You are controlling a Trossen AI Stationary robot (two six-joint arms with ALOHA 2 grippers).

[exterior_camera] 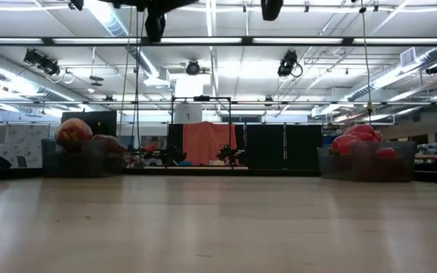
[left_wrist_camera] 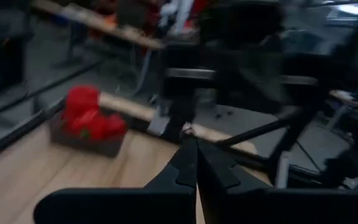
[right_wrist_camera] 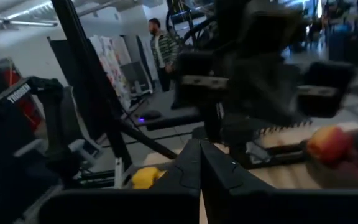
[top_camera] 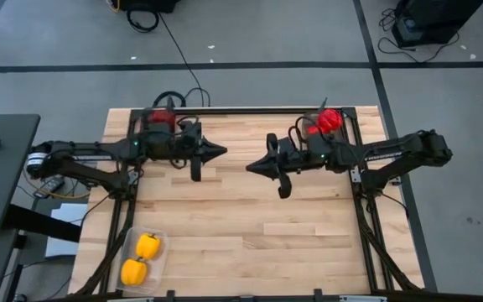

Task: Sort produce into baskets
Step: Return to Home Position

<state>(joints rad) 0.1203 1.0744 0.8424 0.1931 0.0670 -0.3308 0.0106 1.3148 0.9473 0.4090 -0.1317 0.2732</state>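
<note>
My left gripper (top_camera: 222, 151) and my right gripper (top_camera: 250, 167) are both shut and empty, held above the middle of the table with their tips facing each other. A dark tub (top_camera: 159, 120) at the far left holds maroon and red pieces (exterior_camera: 74, 135). A dark tub (top_camera: 325, 122) at the far right holds bright red pieces (left_wrist_camera: 86, 115). A clear tub (top_camera: 143, 260) at the near left holds two yellow pieces (top_camera: 148, 245). My left gripper (left_wrist_camera: 196, 163) and my right gripper (right_wrist_camera: 200, 163) show shut in the wrist views.
The wooden table top (top_camera: 241, 226) lies bare between the tubs. Dark frame rails (top_camera: 367, 210) run along its left and right edges. A person (right_wrist_camera: 161, 50) stands in the room beyond the table.
</note>
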